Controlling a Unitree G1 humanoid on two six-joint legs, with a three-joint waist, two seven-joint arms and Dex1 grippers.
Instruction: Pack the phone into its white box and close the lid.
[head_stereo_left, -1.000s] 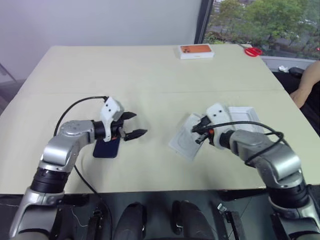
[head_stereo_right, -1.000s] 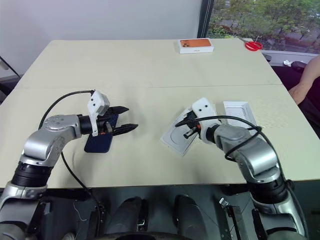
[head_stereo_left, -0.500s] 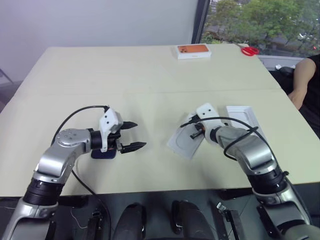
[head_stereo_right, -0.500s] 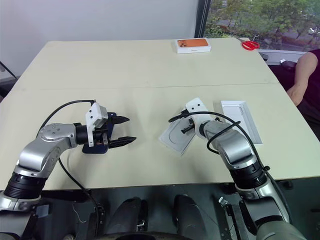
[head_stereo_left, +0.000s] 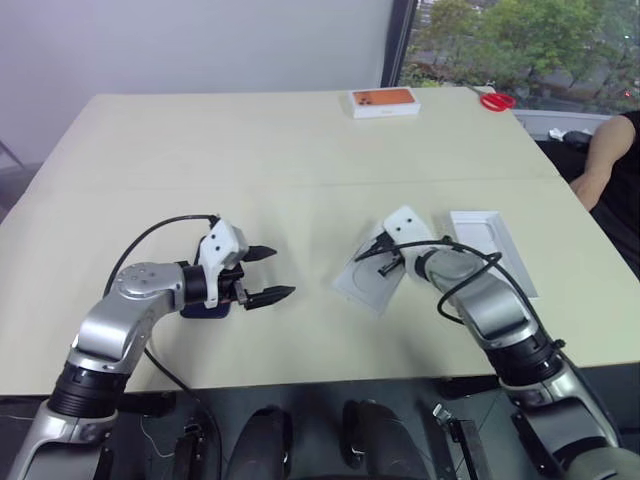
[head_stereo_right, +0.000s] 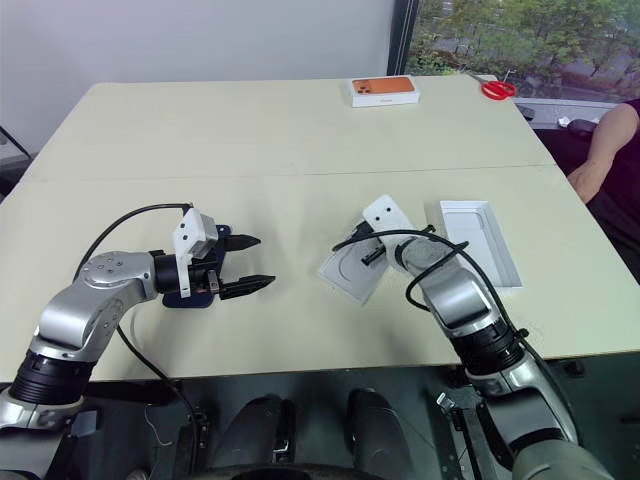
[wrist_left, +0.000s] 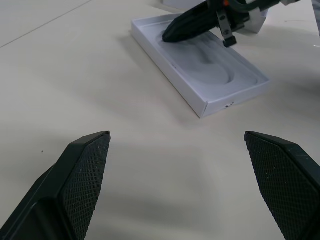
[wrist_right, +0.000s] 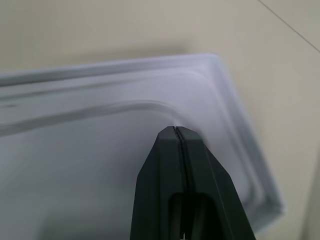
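**Left claw spread above the phone, right claw pressed shut into the insert**

While the left claw (head_stereo_left: 264, 273) hovers low over the beige tabletop (head_stereo_left: 300, 150) with its two black fingers spread wide and nothing between them, the phone (head_stereo_left: 205, 309) lies flat under the left wrist, a dark blue sliver mostly hidden by the arm. The fingers point toward the middle of the tabletop. The left wrist view looks between the two textured fingertips (wrist_left: 85, 175) across bare tabletop to the white insert with an oval recess (wrist_left: 210, 75).

That insert (head_stereo_left: 368, 285) sits near the middle, turned at an angle to the tabletop's edge. The right claw (head_stereo_left: 374, 252) reaches into it, fingers closed flat against each other and gripping nothing; in the right wrist view the joined tips (wrist_right: 176, 137) rest over the curved edge of the recess, though contact with the surface cannot be judged.

Just right of the right forearm, the white box (head_stereo_left: 492, 247) lies open and unfilled, well apart from the phone.

At the far edge stand a box printed with an orange phone (head_stereo_left: 385, 101) and red scissors (head_stereo_left: 497, 101). A person's arm (head_stereo_left: 605, 165) shows at the right border.
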